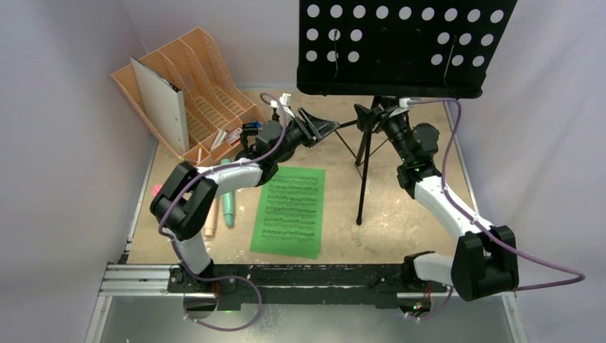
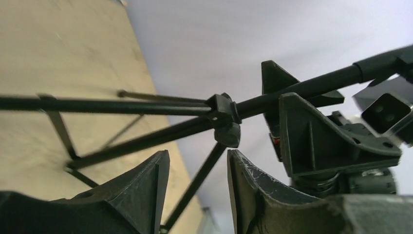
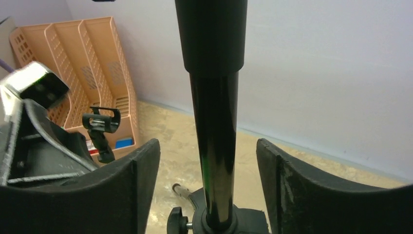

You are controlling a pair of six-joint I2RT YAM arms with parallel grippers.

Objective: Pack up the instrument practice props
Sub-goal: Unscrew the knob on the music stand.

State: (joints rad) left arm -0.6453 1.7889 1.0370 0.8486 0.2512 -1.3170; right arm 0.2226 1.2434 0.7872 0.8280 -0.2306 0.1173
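The black tripod (image 1: 363, 168) stands at the back right and carries the perforated music desk (image 1: 400, 46). My right gripper (image 1: 377, 113) is open, its jaws on either side of the tripod's pole (image 3: 214, 122) without touching it, just above the leg hub. My left gripper (image 1: 320, 127) is open and empty, pointing right at the tripod's leg hub (image 2: 226, 119) a little ahead of its tips (image 2: 197, 153). A green sheet-music page (image 1: 289, 211) lies flat in the middle. A teal microphone (image 1: 227, 204) lies left of it. A pink microphone's end (image 1: 156, 189) shows beside my left arm.
The orange slotted rack (image 1: 200, 86) with a grey binder (image 1: 161, 100) stands at the back left. A black clip holder (image 3: 101, 122) stands in front of the rack. A pale stick (image 1: 209, 218) lies by the teal microphone. Walls close the back and sides.
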